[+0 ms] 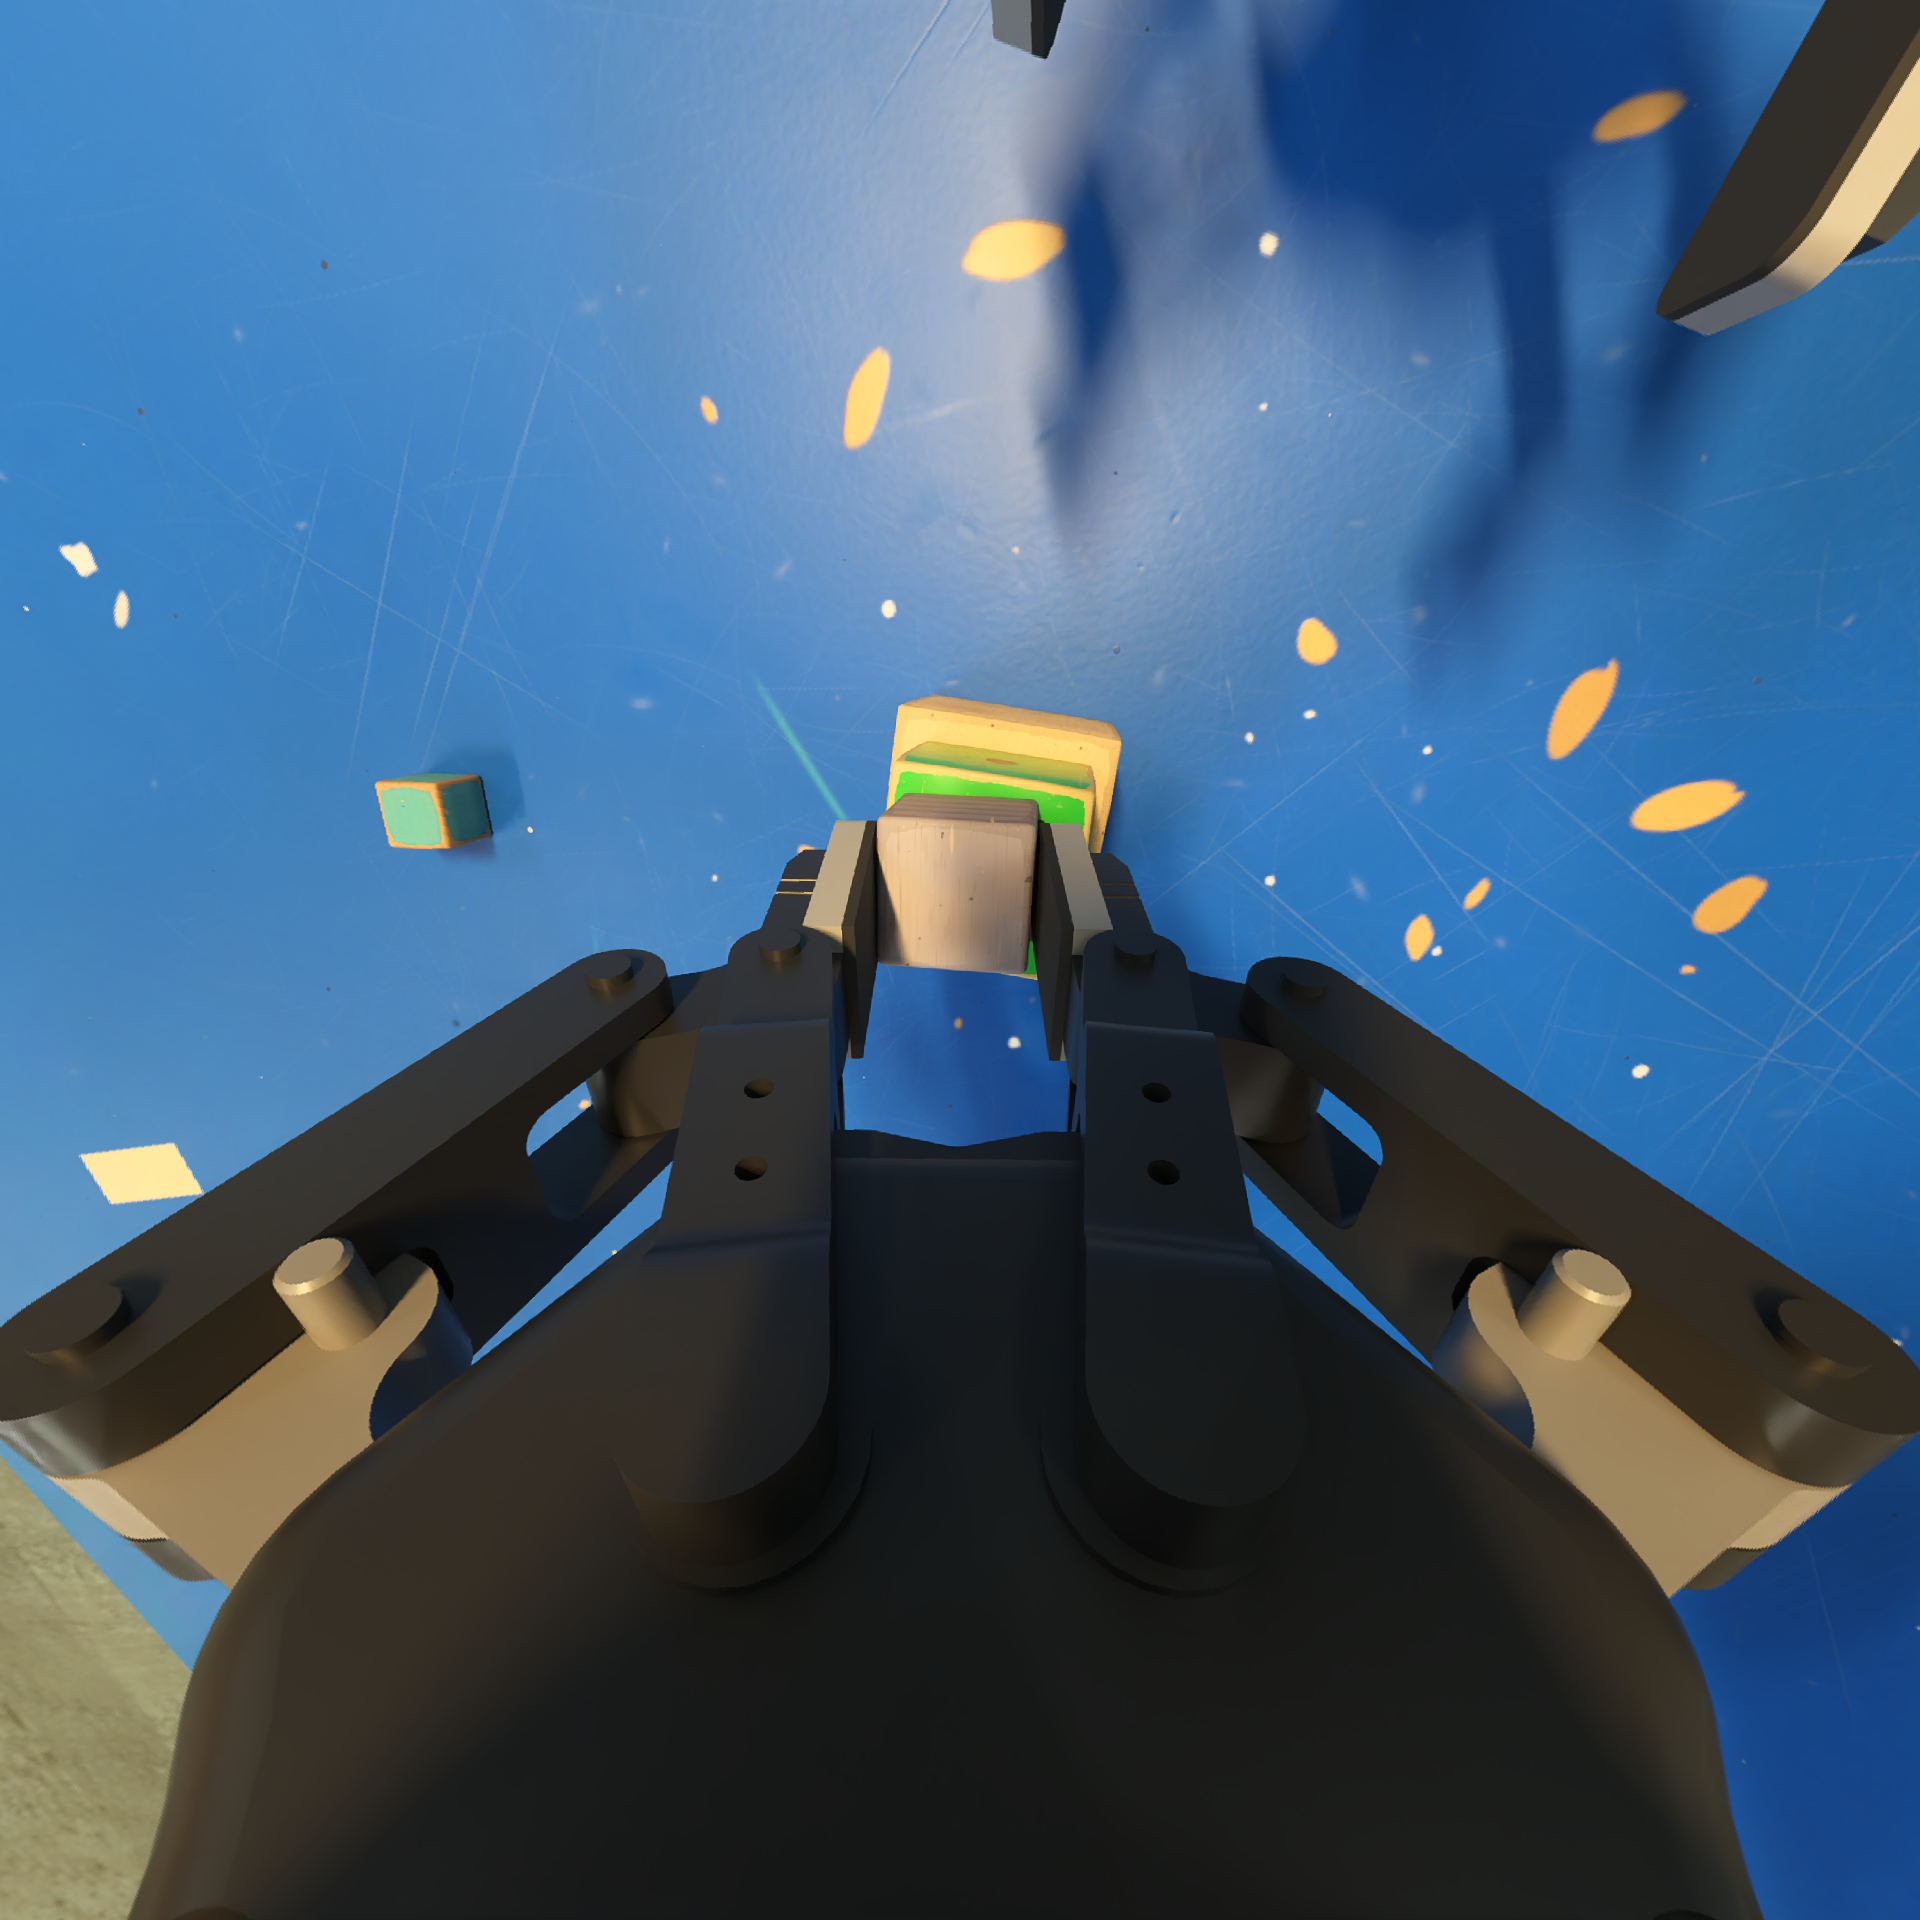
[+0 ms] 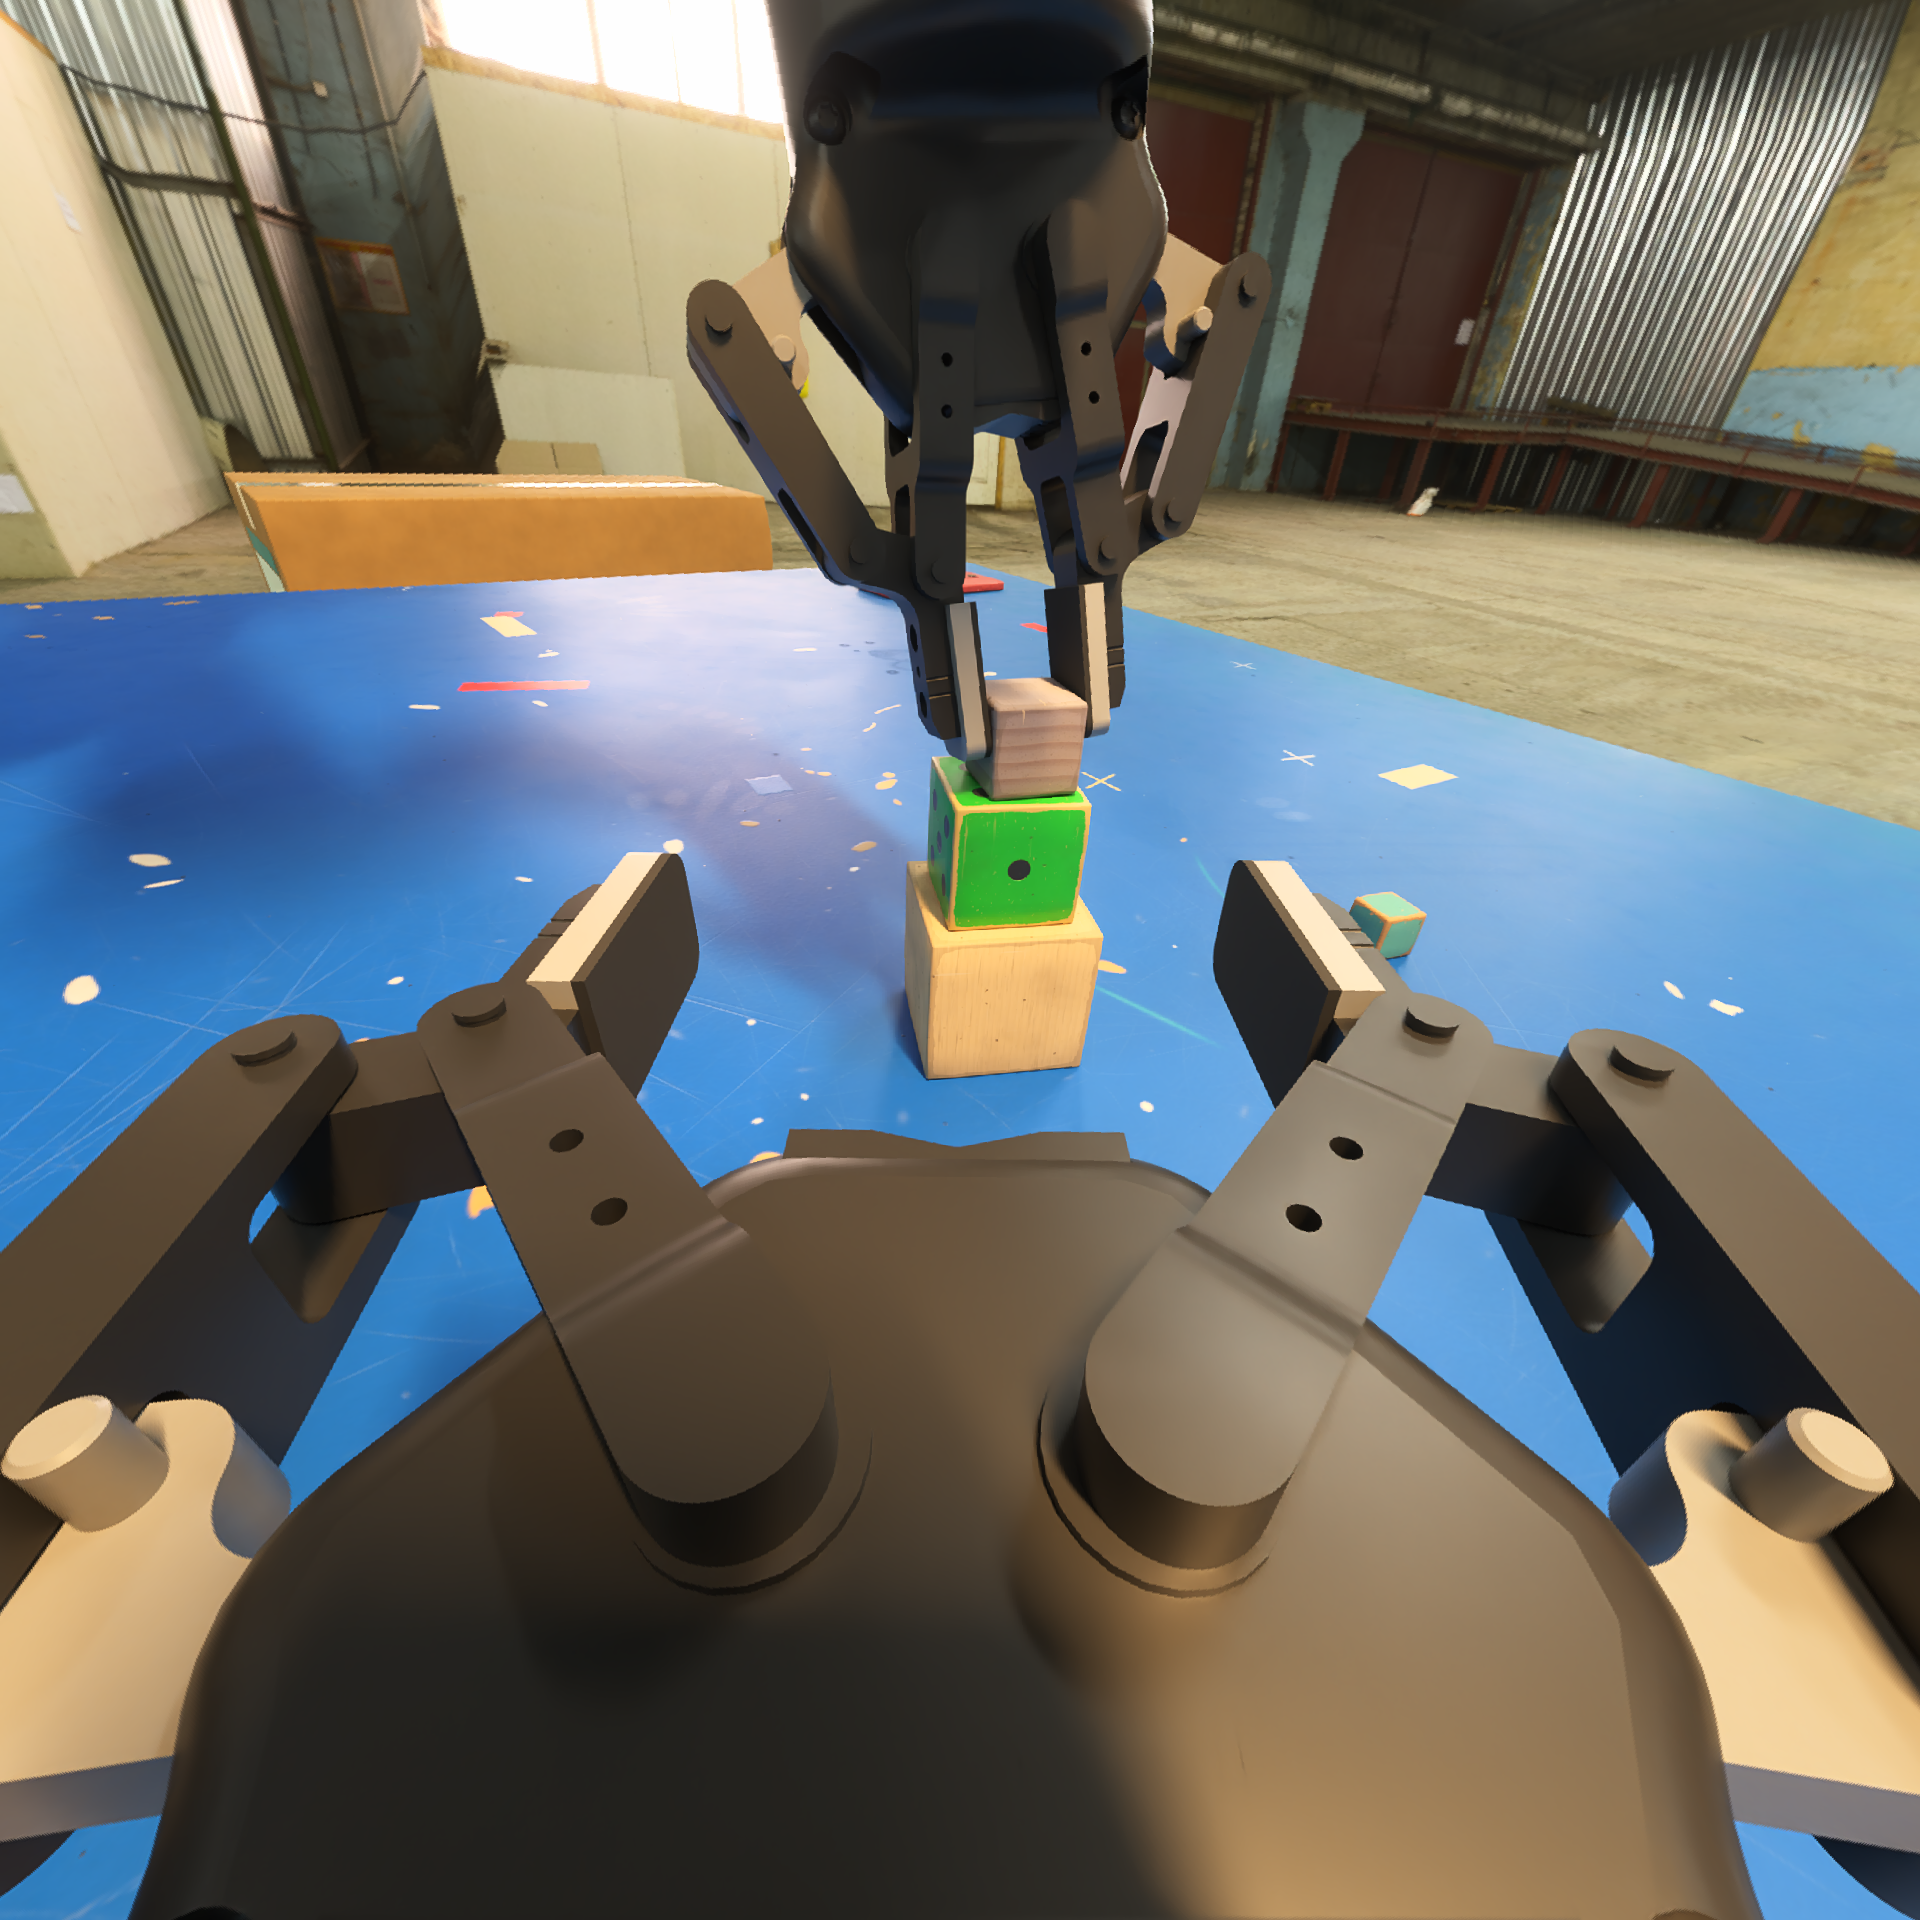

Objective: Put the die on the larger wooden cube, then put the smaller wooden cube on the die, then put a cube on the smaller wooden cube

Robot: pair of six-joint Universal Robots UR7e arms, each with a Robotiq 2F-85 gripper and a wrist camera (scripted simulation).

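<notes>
Left wrist view: small cube hide die [image 1: 977, 795] (mostly).

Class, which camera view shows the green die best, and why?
The right wrist view: the green die shows two faces with pips, standing on the larger wooden cube. In the left wrist view only green slivers show behind the held smaller wooden cube.

In the left wrist view the small cube [image 1: 956, 883] hides most of the die [image 1: 992, 795]. Right gripper fingers [image 1: 1787, 197] cut off at frame edge.
</notes>
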